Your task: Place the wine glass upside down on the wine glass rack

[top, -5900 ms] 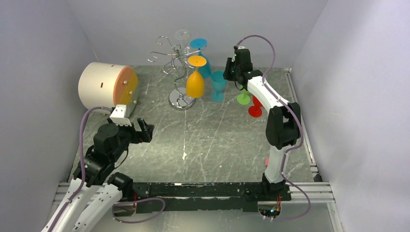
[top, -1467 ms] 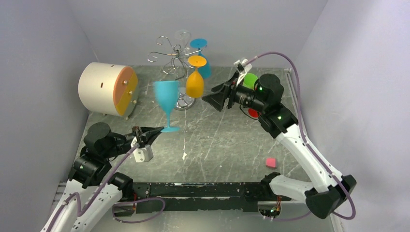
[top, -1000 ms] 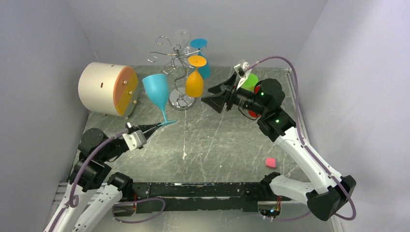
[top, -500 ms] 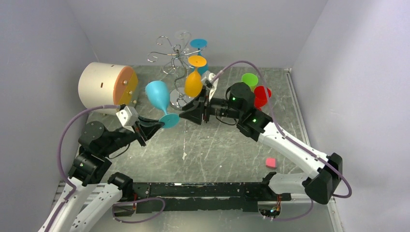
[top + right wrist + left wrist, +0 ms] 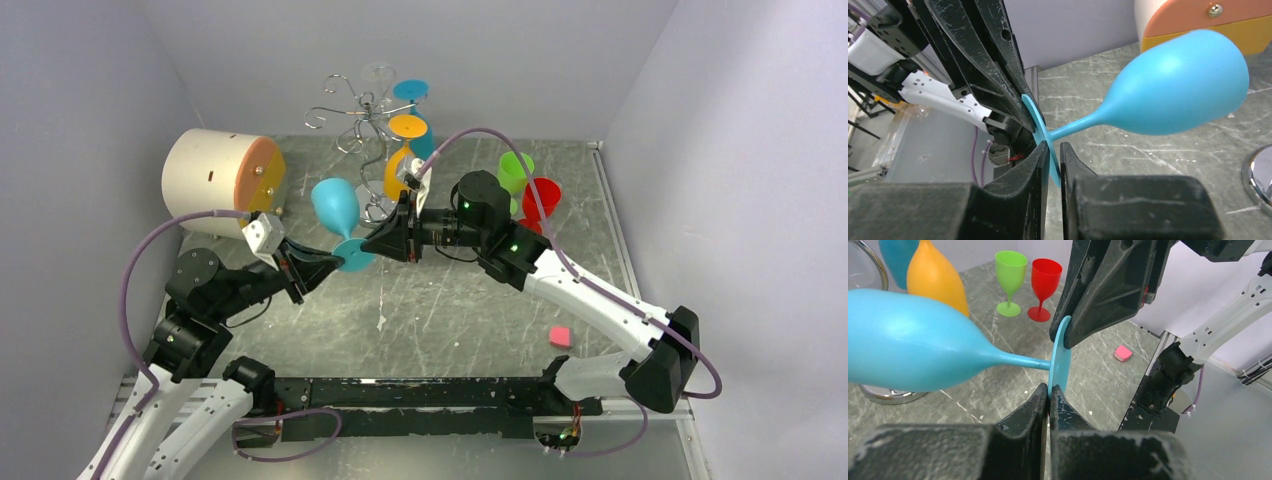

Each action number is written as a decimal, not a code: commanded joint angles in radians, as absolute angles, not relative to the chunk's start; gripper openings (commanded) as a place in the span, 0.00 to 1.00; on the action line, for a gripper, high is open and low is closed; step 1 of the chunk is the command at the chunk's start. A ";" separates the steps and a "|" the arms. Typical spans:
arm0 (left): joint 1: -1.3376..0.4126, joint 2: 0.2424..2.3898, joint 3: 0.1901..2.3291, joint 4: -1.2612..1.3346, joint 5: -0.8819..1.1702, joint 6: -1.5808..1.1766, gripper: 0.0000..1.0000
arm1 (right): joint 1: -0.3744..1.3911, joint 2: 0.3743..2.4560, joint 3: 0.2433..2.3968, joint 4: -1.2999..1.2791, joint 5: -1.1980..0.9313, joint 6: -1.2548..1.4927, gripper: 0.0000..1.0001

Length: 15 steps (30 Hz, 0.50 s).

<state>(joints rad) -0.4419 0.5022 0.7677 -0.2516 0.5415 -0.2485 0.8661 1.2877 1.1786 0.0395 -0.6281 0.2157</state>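
Note:
The wine glass [image 5: 335,205] is light blue and hangs tilted in the air in front of the wine glass rack [image 5: 365,115], a silver wire stand with a chrome base. My left gripper [image 5: 335,262] is shut on the lower rim of the glass's round foot [image 5: 1060,357]. My right gripper [image 5: 368,245] comes from the right and pinches the opposite rim of the same foot [image 5: 1040,127]. In the left wrist view the bowl [image 5: 908,340] points left and the right gripper's fingers [image 5: 1108,285] reach down onto the foot. In the right wrist view the bowl [image 5: 1178,85] points right.
An orange glass [image 5: 402,165] and a blue glass [image 5: 412,95] hang upside down on the rack. A cream cylinder with an orange end [image 5: 215,185] lies at the left. Green [image 5: 516,170] and red [image 5: 541,195] glasses stand at the back right. A pink block [image 5: 560,336] lies right of centre.
My right arm swung left to the glass and its jaws closed on the foot. My right arm had lifted the glass off the table and brought it to my left gripper, which then tilted it.

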 commanded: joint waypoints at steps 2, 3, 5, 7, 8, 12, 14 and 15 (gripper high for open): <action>-0.439 0.487 0.765 -0.240 0.547 -0.255 0.07 | 0.873 1.289 1.189 0.048 -0.642 0.229 0.07; -0.439 0.483 0.763 -0.240 0.545 -0.253 0.08 | 0.873 1.291 1.187 0.053 -0.652 0.236 0.02; -0.439 0.479 0.764 -0.249 0.529 -0.253 0.18 | 0.873 1.298 1.184 0.067 -0.671 0.256 0.00; -0.439 0.479 0.773 -0.274 0.495 -0.247 0.31 | 0.874 1.303 1.185 0.068 -0.665 0.279 0.00; -0.439 0.480 0.779 -0.288 0.479 -0.240 0.40 | 0.873 1.304 1.184 0.071 -0.660 0.292 0.00; -0.439 0.476 0.798 -0.331 0.401 -0.213 0.60 | 0.872 1.302 1.184 0.090 -0.623 0.345 0.00; -0.439 0.473 0.808 -0.355 0.357 -0.191 0.70 | 0.870 1.296 1.184 0.102 -0.590 0.383 0.00; -0.439 0.470 0.814 -0.364 0.344 -0.177 0.74 | 0.868 1.293 1.185 0.106 -0.572 0.402 0.00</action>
<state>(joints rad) -0.4419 0.4858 0.7715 -0.3111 0.4431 -0.2214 0.8661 1.3041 1.1778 0.0441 -0.6361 0.3164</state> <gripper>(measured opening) 0.676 0.018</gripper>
